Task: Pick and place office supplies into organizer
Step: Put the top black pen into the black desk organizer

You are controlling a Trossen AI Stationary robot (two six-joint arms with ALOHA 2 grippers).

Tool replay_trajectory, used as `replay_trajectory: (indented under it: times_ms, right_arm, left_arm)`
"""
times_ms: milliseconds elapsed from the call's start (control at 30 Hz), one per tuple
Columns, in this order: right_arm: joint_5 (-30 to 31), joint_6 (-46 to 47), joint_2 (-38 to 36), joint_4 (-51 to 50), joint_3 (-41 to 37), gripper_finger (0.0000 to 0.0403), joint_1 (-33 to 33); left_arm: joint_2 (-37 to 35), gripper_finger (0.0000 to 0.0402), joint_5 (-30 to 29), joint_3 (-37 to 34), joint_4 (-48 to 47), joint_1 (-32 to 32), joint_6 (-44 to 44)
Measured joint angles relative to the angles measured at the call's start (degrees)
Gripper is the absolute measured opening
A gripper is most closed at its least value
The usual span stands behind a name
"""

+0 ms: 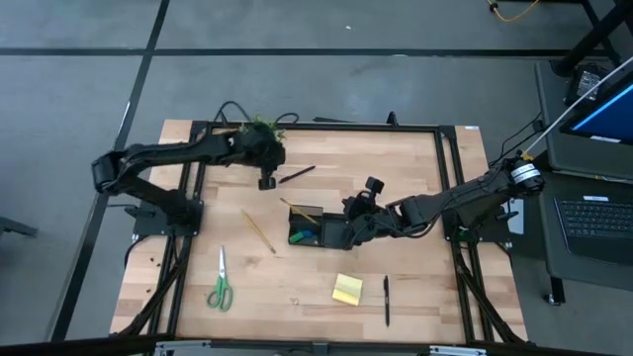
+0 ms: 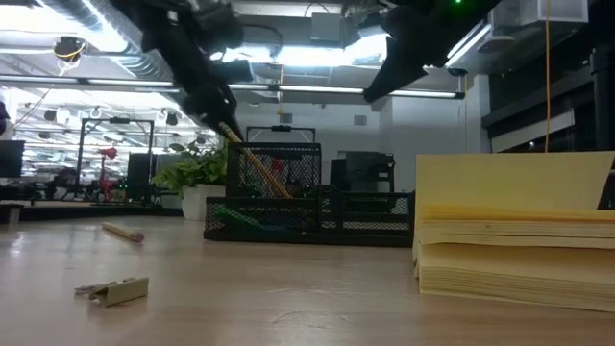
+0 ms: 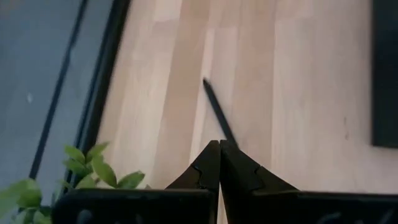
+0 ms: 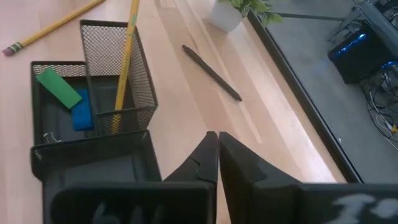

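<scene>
Where the grey floor ends, a pale wooden table point(image 1: 316, 297) edged by black frame rails point(image 1: 316, 126); beyond it, across the low view, a workshop of strip lights, ducts and shelving. At the far right of the high view, a laptop point(image 1: 596, 225) on a side bench.

Near the table's middle, the organizer point(image 1: 315, 232): black wire mesh, low compartments beside one taller cup. Leaning in the cup, a yellow pencil point(image 4: 126, 59); flat in a low compartment, a green piece point(image 4: 58, 87) overlapping a blue block point(image 4: 81, 116), with what looks like a small clip point(image 4: 48, 138) at the corner.

Still loose on the wood: green-handled scissors point(image 1: 220, 282) toward the front left, a yellow sticky-note pad point(image 1: 347, 289) at the front centre, a black pen point(image 1: 386, 301) just right of the pad, a second pencil point(image 1: 259, 230) left of the organizer, another dark pen point(image 1: 296, 174) near the far edge.

Against the far rail, a small leafy plant point(image 1: 262, 129) in a white pot.

Left gripper point(image 1: 267, 181), just beside that far pen, fingers pressed together and empty. Right gripper point(image 1: 348, 220), at the organizer's right end, fingertips likewise closed with nothing between them.
</scene>
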Motion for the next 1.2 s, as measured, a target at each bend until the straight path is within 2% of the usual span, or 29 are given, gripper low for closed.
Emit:
replay_trajectory:
  times_ms: [233, 367, 600, 733, 867, 1067, 1200]
  right_arm:
    - [-0.01, -1.65, -0.01, 0.01, 0.0, 0.0005, -1.49]
    - [-0.03, -3.24, -0.02, 0.52, 0.0, 0.0013, -2.17]
    - [-0.04, -5.4, -0.73, 1.19, 0.09, 0.001, -3.97]
    - [-0.03, -6.14, -1.01, 1.18, 0.15, 0.0005, -4.8]
    - [-0.04, -6.86, -1.09, 1.14, 0.15, 0.0016, -5.61]
    - [-0.03, -7.64, -1.09, 1.2, 0.15, 0.0016, -6.92]
    - [-0.04, -7.68, -1.09, 1.2, 0.15, 0.0005, -7.54]
  left_arm:
    - [9.47, 0.0005, 0.52, 8.07, -3.77, 0.97, 0.11]
    - [13.11, 0.0014, 0.63, 10.64, -3.68, 0.97, 0.59]
    - [15.35, 0.0062, 1.0, 10.95, -3.79, 0.95, 0.0]
    - [15.35, 0.0095, 3.99, 10.95, -4.17, 0.95, -1.31]
    - [15.35, 0.0118, 4.55, 10.95, -4.09, 1.21, -1.68]
    - [17.32, 0.0126, 5.24, 10.94, -4.1, 3.17, -4.07]
    - [20.42, 0.0123, 9.69, 10.93, -4.13, 4.53, -4.13]
